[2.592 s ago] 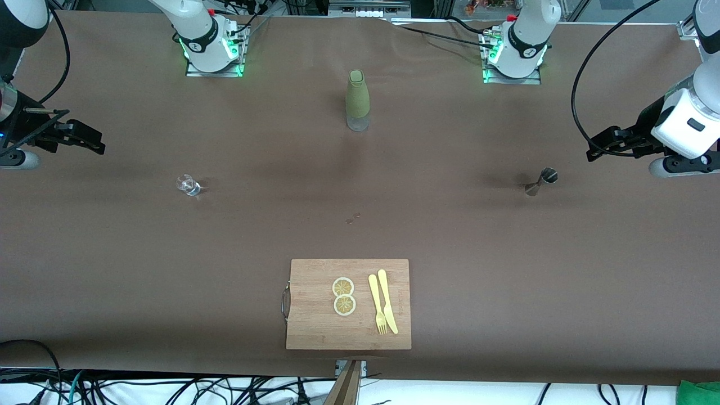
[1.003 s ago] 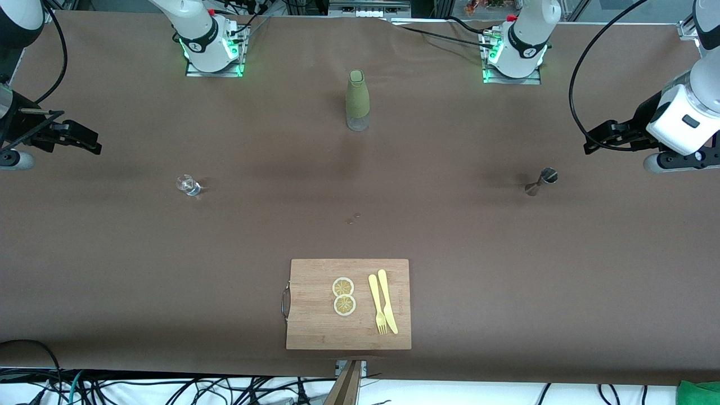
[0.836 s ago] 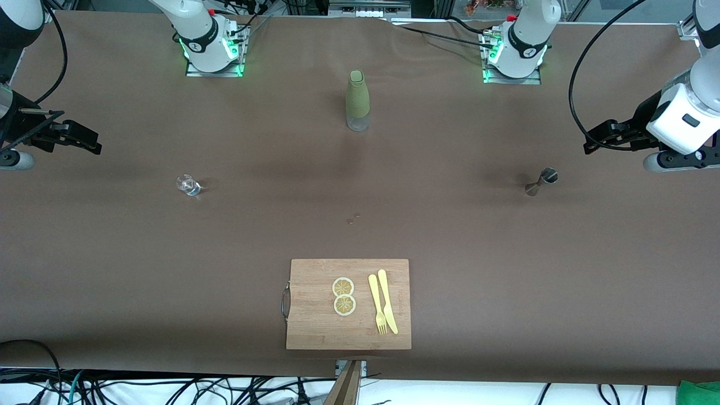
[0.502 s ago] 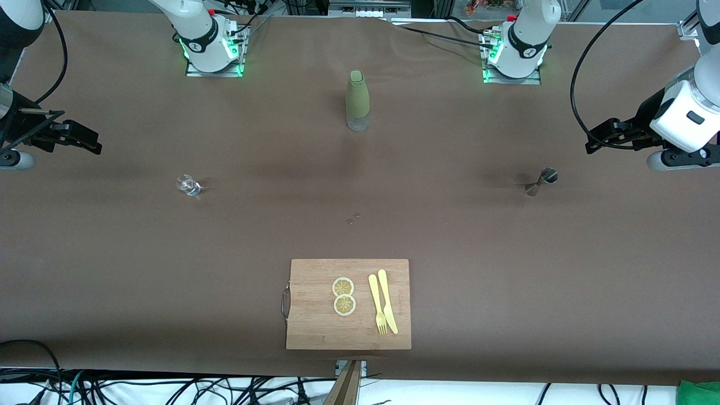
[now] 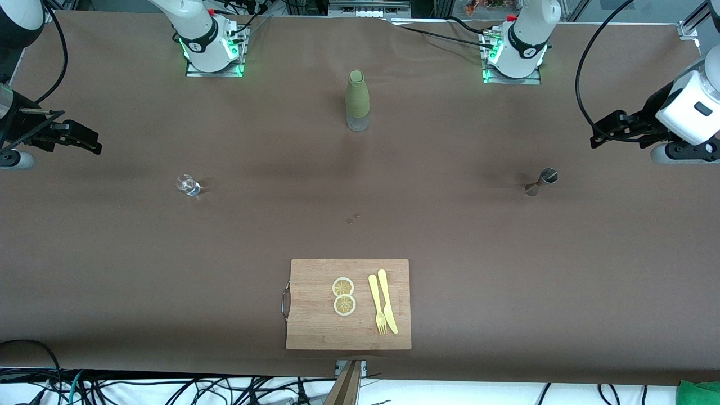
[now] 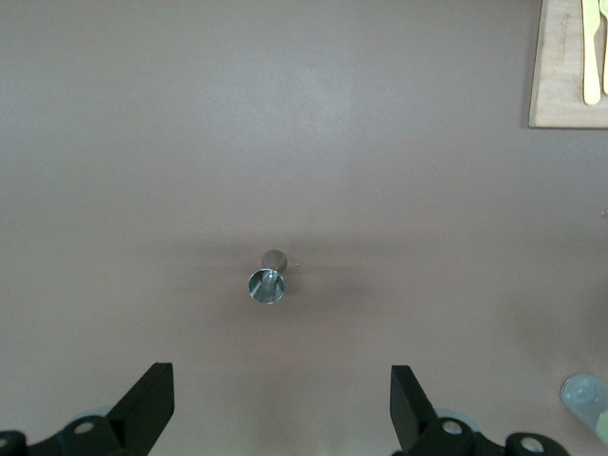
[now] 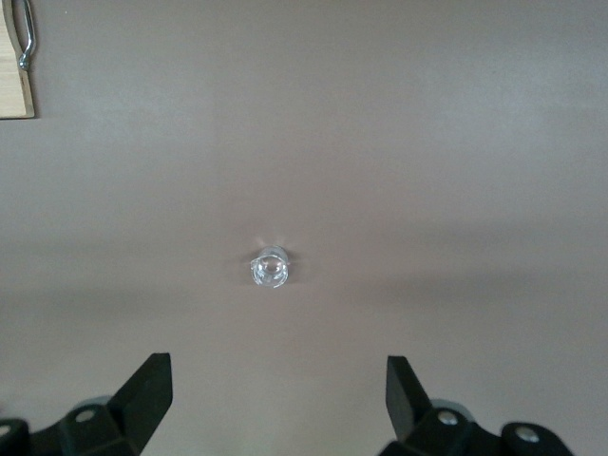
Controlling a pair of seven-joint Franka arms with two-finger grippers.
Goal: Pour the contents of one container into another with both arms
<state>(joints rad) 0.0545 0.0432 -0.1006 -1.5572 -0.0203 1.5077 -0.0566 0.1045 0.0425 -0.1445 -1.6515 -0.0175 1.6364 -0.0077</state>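
Left wrist view shows my left gripper (image 6: 275, 413) with its two fingers spread wide and nothing between them, hanging high over the bare brown table (image 5: 450, 236) at the left arm's end. The jigger (image 6: 268, 280) stands upright on the table just ahead of that gap, well below it. My right gripper (image 7: 271, 408) is likewise spread and empty, up over the right arm's end of the table, with the little glass (image 7: 270, 271) upright below and ahead of its gap.

I judge this to be the very end: the withdrawal, with both vessels set down and released. Next, my left gripper keeps backing away from the jigger and my right one stays where it is, with nothing more to grasp.

Against the earlier front frames, my left gripper (image 5: 610, 128) has drifted up and toward the table's edge, away from the jigger (image 5: 541, 181); my right gripper (image 5: 79, 140) has barely shifted. The glass (image 5: 188, 185) and jigger have not moved.
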